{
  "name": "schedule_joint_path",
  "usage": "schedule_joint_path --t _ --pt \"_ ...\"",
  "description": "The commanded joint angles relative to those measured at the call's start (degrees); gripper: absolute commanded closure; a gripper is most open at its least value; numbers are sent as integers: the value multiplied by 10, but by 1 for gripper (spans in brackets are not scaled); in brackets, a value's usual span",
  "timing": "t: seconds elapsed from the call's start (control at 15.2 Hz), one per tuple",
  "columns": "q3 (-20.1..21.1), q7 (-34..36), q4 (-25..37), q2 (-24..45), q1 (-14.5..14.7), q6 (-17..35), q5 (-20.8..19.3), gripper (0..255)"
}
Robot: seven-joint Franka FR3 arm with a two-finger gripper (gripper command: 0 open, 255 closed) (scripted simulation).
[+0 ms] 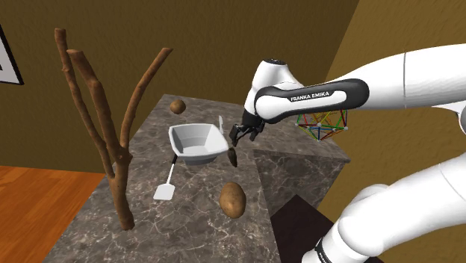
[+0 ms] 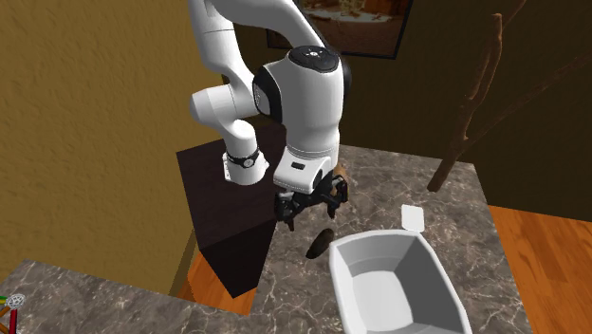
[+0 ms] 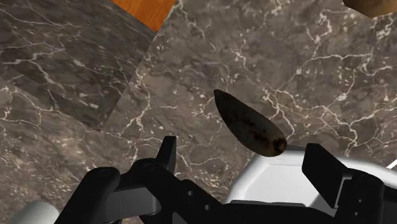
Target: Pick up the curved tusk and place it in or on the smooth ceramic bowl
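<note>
Tool [image 3: 243,151]: fingers apart, empty, poised above the dark curved tusk [image 3: 249,123]. Tusk: flat on the marble worktop [image 1: 190,224], at 4 o'clock of the white bowl [image 1: 196,142] in the shoulder view, just beside its rim. Risk: a descending finger may strike that rim, skidding the tapered tusk away

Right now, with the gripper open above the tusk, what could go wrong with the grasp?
1. The tusk lies close beside the white bowl; a descending finger might hit its wall.
2. The tusk tapers and lies oblique to the open gripper, so it could twist or slip on closing.
</note>
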Motion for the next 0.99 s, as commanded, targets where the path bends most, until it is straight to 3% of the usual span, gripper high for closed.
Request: schedule_joint_path --t 0.0,0.46,0.92 --pt "7 15 7 30 -6 30 -11 0" --pt "11 22 -16 71 -11 94 -21 0" --pt "12 22 -16 71 -12 94 -21 0"
